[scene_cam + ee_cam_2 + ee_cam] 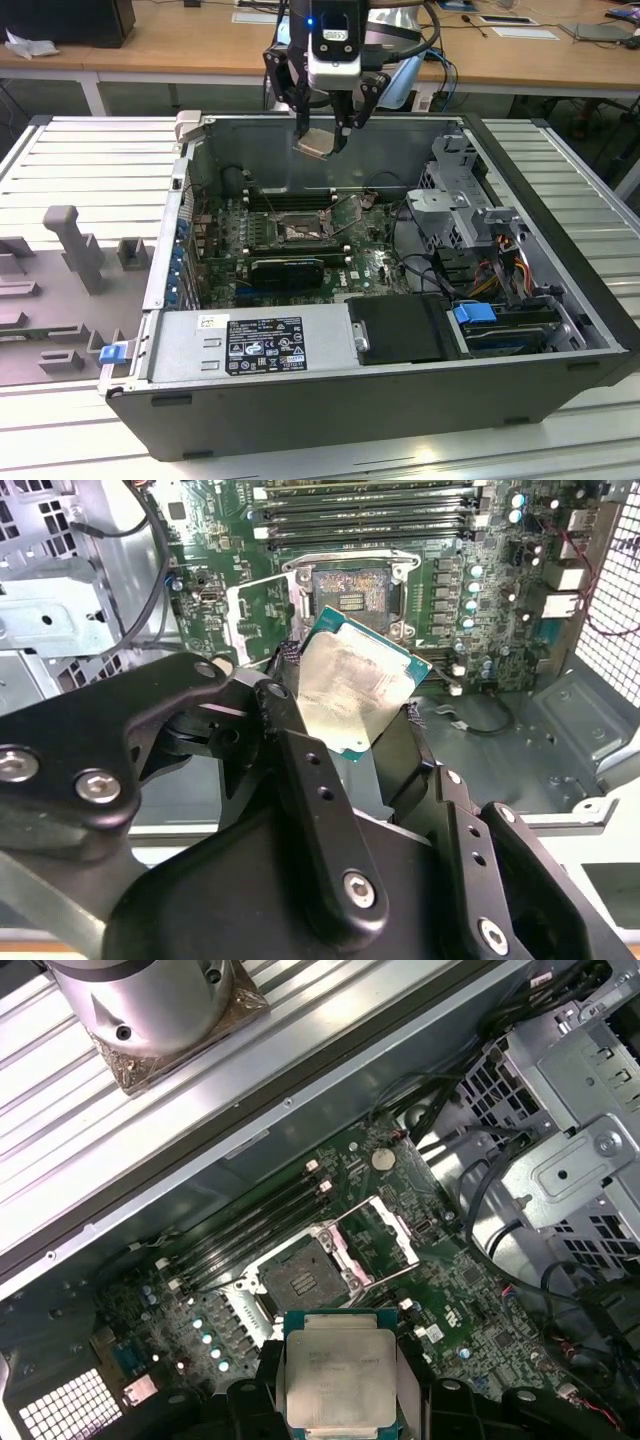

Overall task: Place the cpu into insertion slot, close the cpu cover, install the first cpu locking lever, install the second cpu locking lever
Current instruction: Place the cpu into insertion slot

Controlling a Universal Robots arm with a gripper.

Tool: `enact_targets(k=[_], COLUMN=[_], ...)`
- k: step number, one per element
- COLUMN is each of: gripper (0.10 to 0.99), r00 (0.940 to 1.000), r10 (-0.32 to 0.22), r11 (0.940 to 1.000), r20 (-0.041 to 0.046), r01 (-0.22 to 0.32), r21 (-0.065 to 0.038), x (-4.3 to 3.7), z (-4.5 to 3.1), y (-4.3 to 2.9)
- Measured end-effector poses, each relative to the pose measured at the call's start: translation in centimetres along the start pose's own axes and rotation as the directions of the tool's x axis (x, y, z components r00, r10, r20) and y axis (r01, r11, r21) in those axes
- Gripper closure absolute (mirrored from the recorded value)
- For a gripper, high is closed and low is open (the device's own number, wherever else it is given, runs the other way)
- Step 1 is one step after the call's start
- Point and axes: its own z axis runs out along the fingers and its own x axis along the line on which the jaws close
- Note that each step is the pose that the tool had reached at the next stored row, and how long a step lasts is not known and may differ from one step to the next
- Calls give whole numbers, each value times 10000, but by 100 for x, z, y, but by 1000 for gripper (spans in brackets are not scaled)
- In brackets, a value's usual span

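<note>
gripper (322, 138) clasping cpu (355, 695), its edges partly hidden

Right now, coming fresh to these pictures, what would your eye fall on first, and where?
The gripper, shut on the pale silver cpu, hangs above the open computer case in the exterior view. Below it on the green motherboard lies the empty insertion slot, its cpu cover swung open beside it.

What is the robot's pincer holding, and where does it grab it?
The pincer holds the cpu, squeezed by two opposite edges.
</note>
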Motion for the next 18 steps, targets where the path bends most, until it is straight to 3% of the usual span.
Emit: enact_targets(k=[18], gripper=[553], r00=[9972], r10=[739], r11=[9973], r20=[65], r01=[-739], r21=[-19], x=[0], z=[1], y=[0])
